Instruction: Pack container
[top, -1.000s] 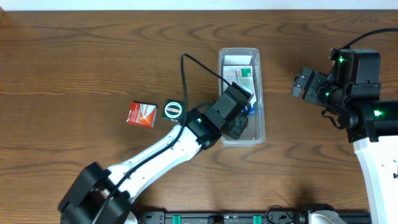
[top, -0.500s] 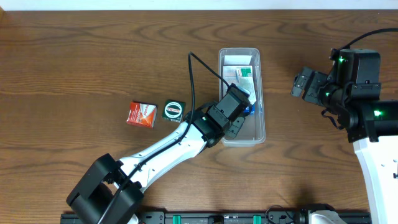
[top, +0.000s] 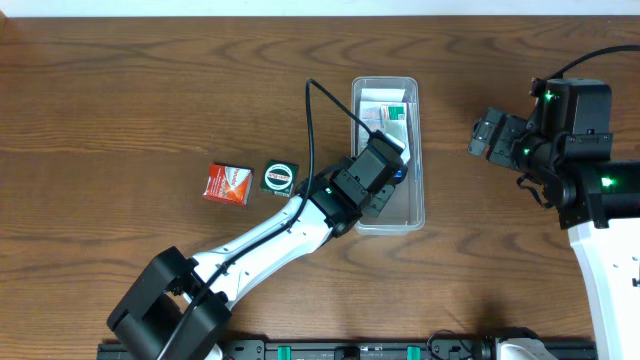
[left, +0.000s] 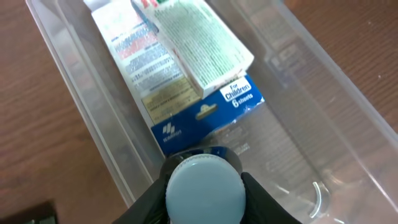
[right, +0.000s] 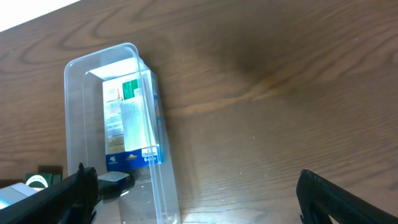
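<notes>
The container (top: 419, 150), a long clear plastic bin, stands at mid-table. Its far half holds a white-and-green box (top: 385, 118) overlapping a blue-and-white box (left: 205, 118). My left gripper (top: 386, 178) hangs over the bin's near half, letting go of a small round item with a pale blue lid (left: 204, 185). The lid sits between my black fingers (left: 204, 208), just above the bin's floor. My right gripper (top: 482, 136) is open and empty, above the table to the right of the bin. The right wrist view shows the bin (right: 155, 124) and the wide-apart fingers (right: 205, 199).
A red-and-white box (top: 228, 183) and a square dark green box with a round white label (top: 280, 177) lie on the wooden table left of the bin. The left arm's black cable (top: 312, 130) loops beside the bin's left wall.
My left gripper has moved slightly further along the bin towards the boxes, now letting go of the blue-lidded item. The right arm has not moved.
</notes>
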